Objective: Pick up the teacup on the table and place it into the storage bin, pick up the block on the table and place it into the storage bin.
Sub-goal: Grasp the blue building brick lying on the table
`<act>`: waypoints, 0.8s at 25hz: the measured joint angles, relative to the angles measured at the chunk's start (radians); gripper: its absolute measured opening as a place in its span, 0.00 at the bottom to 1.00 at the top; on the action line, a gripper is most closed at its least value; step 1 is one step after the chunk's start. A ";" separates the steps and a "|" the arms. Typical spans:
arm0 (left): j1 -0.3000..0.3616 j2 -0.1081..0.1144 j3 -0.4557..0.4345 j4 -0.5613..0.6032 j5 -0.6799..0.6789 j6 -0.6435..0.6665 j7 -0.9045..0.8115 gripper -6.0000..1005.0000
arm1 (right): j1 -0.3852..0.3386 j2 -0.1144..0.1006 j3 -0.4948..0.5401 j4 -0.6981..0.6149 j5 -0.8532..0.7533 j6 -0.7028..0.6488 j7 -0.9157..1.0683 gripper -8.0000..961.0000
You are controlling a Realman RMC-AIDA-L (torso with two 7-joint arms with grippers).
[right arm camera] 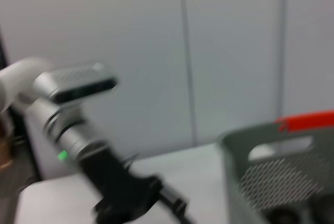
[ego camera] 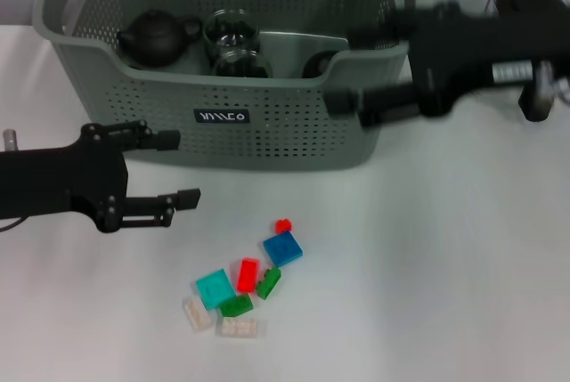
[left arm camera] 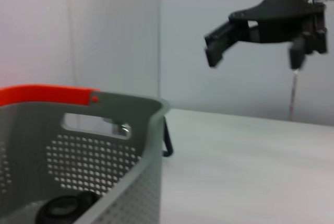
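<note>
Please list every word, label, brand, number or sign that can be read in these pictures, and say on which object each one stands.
Small black label on the front wall of the storage bin: white lettering, stylised, roughly 'YIIICO'.
White band on the right arm: dark marks, too small to read.
Nothing else carries text: no lettering shows on the blocks, the teapot or the left gripper.

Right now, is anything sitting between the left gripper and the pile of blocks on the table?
Nothing visible. The left gripper is open beside the storage bin, and only bare table separates it from the blocks.
</note>
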 joint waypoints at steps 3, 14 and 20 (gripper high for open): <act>-0.006 0.000 0.025 0.018 0.010 0.023 -0.003 0.78 | -0.039 0.001 -0.004 0.010 -0.002 -0.059 -0.043 0.98; -0.046 0.001 0.128 0.024 0.017 0.045 -0.026 0.78 | -0.017 -0.006 0.008 0.144 -0.193 -0.097 -0.098 0.98; -0.057 -0.009 0.222 0.013 0.075 0.007 -0.071 0.78 | 0.031 -0.021 0.013 0.220 -0.224 -0.115 -0.096 0.98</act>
